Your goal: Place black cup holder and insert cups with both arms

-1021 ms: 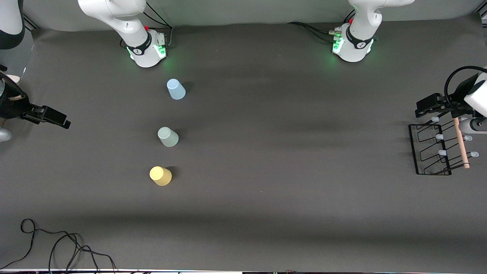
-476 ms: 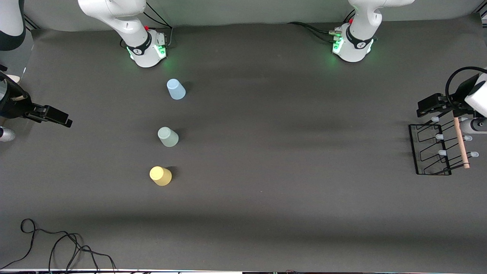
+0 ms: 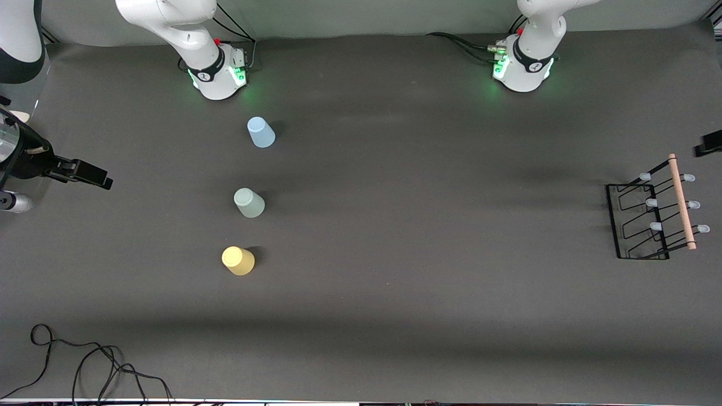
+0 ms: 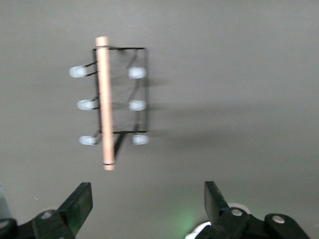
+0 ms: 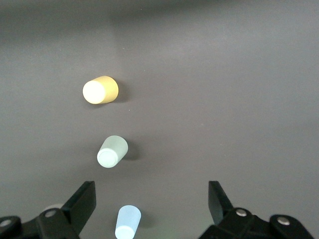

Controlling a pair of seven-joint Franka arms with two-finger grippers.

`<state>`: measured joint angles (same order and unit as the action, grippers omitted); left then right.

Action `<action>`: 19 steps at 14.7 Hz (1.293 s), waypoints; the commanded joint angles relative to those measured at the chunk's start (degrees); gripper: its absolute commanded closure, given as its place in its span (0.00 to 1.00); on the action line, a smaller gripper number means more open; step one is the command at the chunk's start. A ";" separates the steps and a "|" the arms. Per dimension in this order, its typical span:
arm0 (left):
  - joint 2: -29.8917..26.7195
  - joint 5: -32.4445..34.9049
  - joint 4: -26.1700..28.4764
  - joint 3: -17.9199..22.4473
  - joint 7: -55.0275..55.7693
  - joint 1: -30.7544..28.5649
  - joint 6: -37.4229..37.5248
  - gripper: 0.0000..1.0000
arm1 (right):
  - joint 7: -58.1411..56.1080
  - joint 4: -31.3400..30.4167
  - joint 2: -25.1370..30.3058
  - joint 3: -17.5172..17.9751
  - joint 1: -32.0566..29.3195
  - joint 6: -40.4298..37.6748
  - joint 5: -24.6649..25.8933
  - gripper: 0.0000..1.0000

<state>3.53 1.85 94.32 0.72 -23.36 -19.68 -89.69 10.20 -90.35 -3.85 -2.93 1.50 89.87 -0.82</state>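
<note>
The black cup holder [image 3: 654, 225] stands at the left arm's end of the table, with its wooden handle [image 3: 681, 200] on top; it also shows in the left wrist view [image 4: 115, 104]. The light blue cup [image 3: 260, 132], the pale green cup [image 3: 249, 203] and the yellow cup [image 3: 238, 260] stand in a row nearer the right arm's end, and show in the right wrist view as blue [image 5: 128, 222], green [image 5: 112, 151] and yellow [image 5: 100, 90]. My left gripper [image 4: 147, 191] is open and empty, up beside the holder; only a black tip [image 3: 711, 143] shows in the front view. My right gripper [image 3: 84, 173] is open and empty at the right arm's end.
The green-lit bases of the right arm [image 3: 217, 70] and the left arm [image 3: 522, 65] stand along the table's edge farthest from the front camera. Loose black cables [image 3: 84, 366] lie at the near corner at the right arm's end.
My left gripper has drawn away from the holder's handle end and nearly left the front view. My right gripper has moved slightly toward the cups. Holder and cups have not moved.
</note>
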 commanded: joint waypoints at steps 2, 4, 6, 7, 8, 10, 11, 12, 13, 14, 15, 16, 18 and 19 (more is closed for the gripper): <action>-2.83 0.61 7.37 -0.81 -8.79 -5.98 -6.55 0.00 | 1.23 -0.97 1.04 0.12 0.35 0.30 1.08 0.00; -2.92 0.61 7.89 -0.81 -9.33 -5.89 -6.46 0.00 | 1.23 -0.97 1.04 0.12 0.26 0.39 1.08 0.00; -3.00 0.61 10.78 -0.89 -9.33 -5.54 -8.73 0.00 | 1.23 -0.88 1.04 0.12 0.26 0.39 1.08 0.00; -3.00 0.61 12.62 -0.89 -9.33 -5.54 -11.01 0.00 | 1.23 -0.97 1.04 0.12 0.26 0.39 1.08 0.00; -2.83 0.70 14.30 -0.89 -9.33 -5.63 -12.86 0.00 | 1.14 -0.88 1.04 0.03 0.26 0.39 1.17 0.00; -2.48 0.70 18.60 -0.81 -9.42 -5.98 -18.65 0.00 | 1.23 -0.88 1.04 0.12 0.26 0.39 1.17 0.00; -2.39 0.87 20.53 -0.81 -9.86 -6.07 -21.55 0.00 | 1.14 -0.88 1.04 0.12 0.26 0.48 1.17 0.00; -1.95 1.48 21.51 -0.81 -9.95 -6.16 -23.49 0.00 | 1.23 -0.88 1.04 0.03 0.26 0.48 1.17 0.00; -0.91 1.57 22.13 -0.81 -9.95 -6.50 -25.52 0.00 | 1.14 -0.88 1.04 0.03 0.26 0.48 1.17 0.00; 0.32 1.66 22.31 -0.81 -9.95 -7.03 -27.89 0.00 | 1.14 -0.88 1.04 0.03 0.26 0.48 1.17 0.00; 2.08 1.66 22.57 -0.81 -9.95 -7.12 -30.17 0.00 | 1.14 -0.80 1.04 0.12 0.26 0.57 1.17 0.00; 3.05 1.66 23.10 -0.81 -10.12 -7.38 -31.67 0.00 | 1.14 -0.80 1.04 0.03 0.26 0.57 1.17 0.00; 4.11 2.01 23.80 -0.81 -10.30 -7.74 -33.88 0.00 | 1.14 -0.80 1.04 0.12 0.26 0.57 1.17 0.00; 4.72 2.62 23.80 -0.81 -10.30 -7.65 -33.97 0.00 | 1.14 -0.80 1.04 0.12 0.26 0.57 1.26 0.00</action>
<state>7.96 2.86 117.30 0.03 -32.78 -26.99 -122.39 10.20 -90.55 -3.77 -2.93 1.50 89.98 -0.82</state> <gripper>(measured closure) 0.000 0.000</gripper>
